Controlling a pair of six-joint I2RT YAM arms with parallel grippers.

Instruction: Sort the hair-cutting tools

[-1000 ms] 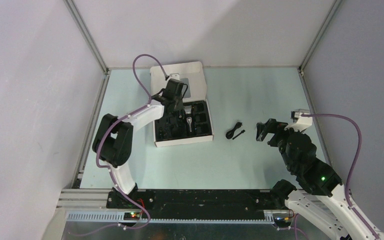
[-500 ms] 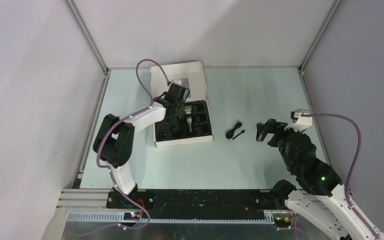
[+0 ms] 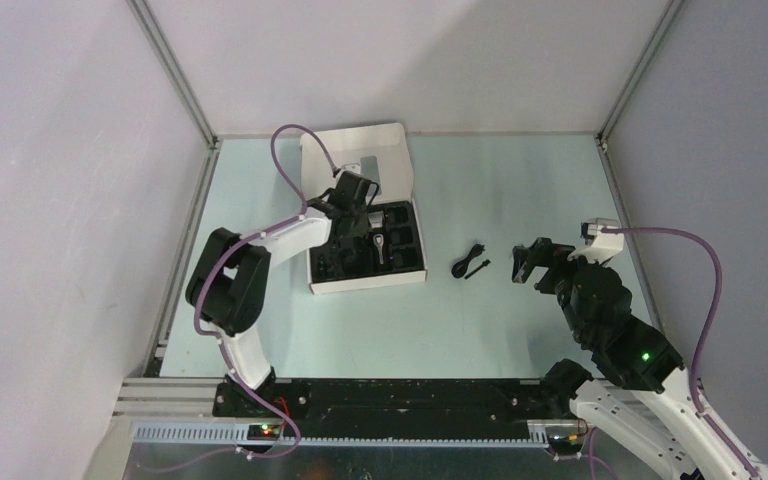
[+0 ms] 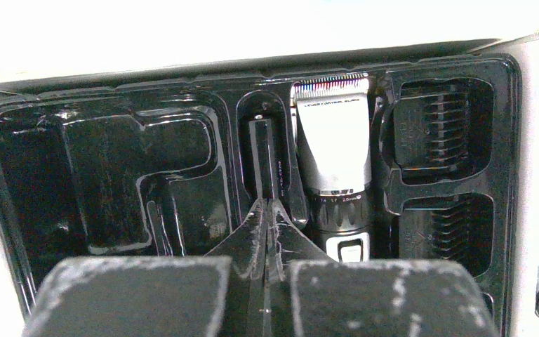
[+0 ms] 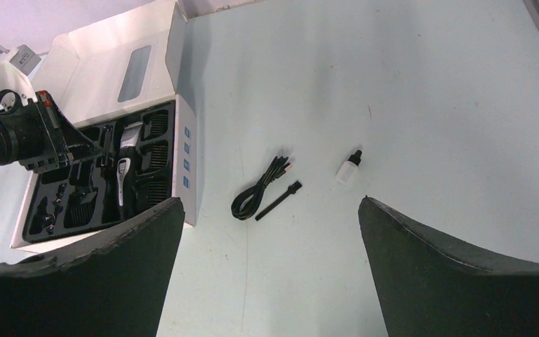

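The silver-and-black clipper (image 4: 333,140) (image 3: 381,246) lies in the black tray of the white box (image 3: 365,283). Black comb attachments (image 4: 443,119) sit in slots to its right. My left gripper (image 4: 270,210) (image 3: 353,205) is low in the tray and shut, its tips at the near end of a slim black piece (image 4: 264,154) in a narrow slot; whether it pinches that piece is unclear. The black coiled cord (image 3: 467,260) (image 5: 256,193) and the thin black brush (image 3: 478,268) (image 5: 278,200) lie on the table. To their right hangs my right gripper (image 3: 525,262) (image 5: 270,202), open and empty.
The box lid (image 3: 360,150) lies folded back behind the tray. A small white bottle (image 5: 349,166) with a black cap lies on the table right of the brush. The big left pocket (image 4: 123,175) of the tray holds nothing. Metal frame rails edge the table.
The left gripper has closed and shifted slightly nearer over the tray. The right arm, cord and brush have not moved.
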